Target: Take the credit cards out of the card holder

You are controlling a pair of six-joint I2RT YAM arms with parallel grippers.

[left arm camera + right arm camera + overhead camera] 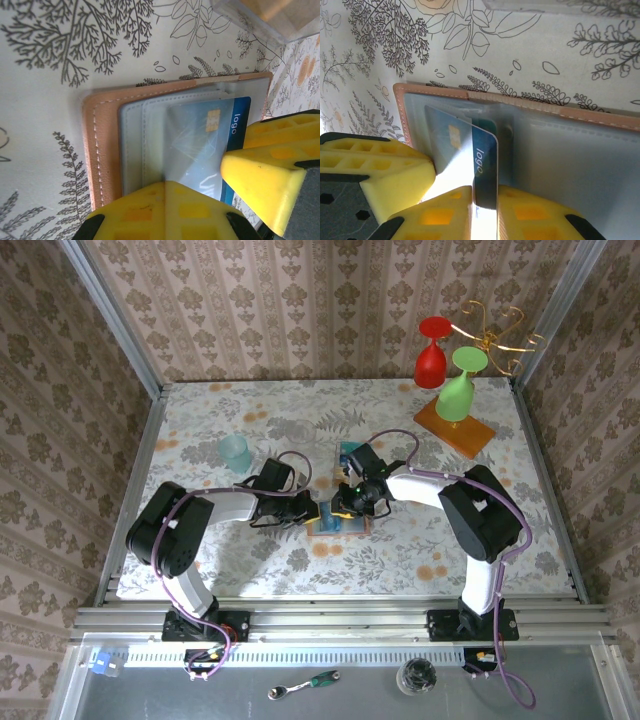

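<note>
We see the card holder [345, 527] lying open at mid-table [250, 410], grey-blue inner face up, tan rim showing round it – both arms meet right over it.

Left fingers [160, 212]: nearly closed, most likely on something thin. The tips sit over the near part of the holder's pocket panel. Whether they actually touch it we can't tell.

Right fingers [535, 215]: narrow, one each side of the blue card [445, 130]. The card's near end runs down into the gap between them and slants across it. Whether they pinch it tight – we cannot tell.

The blue card has a gold chip, and the word "logo" is readable. Its far end sits in the pocket by the holder's tan edge, and its near end is tilted up off the inner face. In the left wrist view, part of it lies under a clear pocket window and the "logo" end sticks out past that. A green edge [484, 122] shows just under it in the same pocket. What it belongs to we can't tell.

The two sets of yellow fingers sit just beside each other at the card.

Elsewhere on the table:
- A pale teal cup [235, 453] sits left of the holder and farther back, apart from it.
- At the far right corner is an orange slab [468, 430] with a gold wire rack [495, 330].
- A red goblet [431, 355] and a green goblet [460, 385] are there too, both bowl-down.
</note>
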